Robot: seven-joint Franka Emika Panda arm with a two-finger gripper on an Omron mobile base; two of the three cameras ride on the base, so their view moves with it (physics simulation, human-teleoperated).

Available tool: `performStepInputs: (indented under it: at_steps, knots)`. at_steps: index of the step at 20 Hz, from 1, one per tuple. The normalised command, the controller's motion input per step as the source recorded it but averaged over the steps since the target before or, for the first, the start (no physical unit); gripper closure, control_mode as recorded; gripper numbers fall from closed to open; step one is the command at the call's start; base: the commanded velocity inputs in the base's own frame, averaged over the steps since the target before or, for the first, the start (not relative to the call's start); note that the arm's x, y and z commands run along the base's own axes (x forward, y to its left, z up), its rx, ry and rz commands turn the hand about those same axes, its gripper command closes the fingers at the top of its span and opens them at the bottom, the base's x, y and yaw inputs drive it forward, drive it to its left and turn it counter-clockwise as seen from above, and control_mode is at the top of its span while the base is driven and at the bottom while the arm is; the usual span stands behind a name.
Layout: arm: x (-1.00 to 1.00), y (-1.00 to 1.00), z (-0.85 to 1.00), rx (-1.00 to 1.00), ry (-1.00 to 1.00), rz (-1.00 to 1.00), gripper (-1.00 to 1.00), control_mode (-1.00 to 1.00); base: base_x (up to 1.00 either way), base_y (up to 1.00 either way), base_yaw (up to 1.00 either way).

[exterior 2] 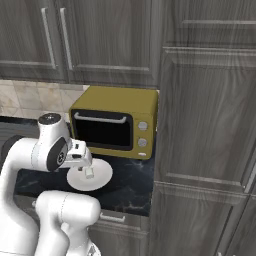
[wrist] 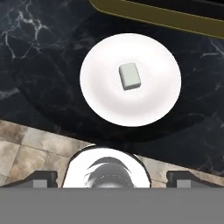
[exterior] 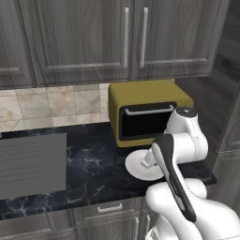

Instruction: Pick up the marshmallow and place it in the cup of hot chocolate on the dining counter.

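marshmallow | small white cube | flat at plate centre

White arm folded forward, pincer downward (fingers wide apart)

white plate, olive-yellow oven, black counter

A pale white marshmallow lies on a plain white round plate at the frame's centre, on a black counter with thin white veins, an olive-yellow oven with a dark door behind, beige stone tiles at left, grey woodgrain cabinets along the top.
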Motion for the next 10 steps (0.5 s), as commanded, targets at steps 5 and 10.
performStepInputs:
  at_steps: [5, 10]
  knots:
    - [0.42, 0.0, -0.3, -0.01, 0.01, 0.16, -1.0, -1.0, 0.0, 0.0, 0.0]
    - [0.35, 0.0, -0.46, -0.01, 0.0, 0.03, -1.0, -1.0, 0.0, 0.0, 0.0]
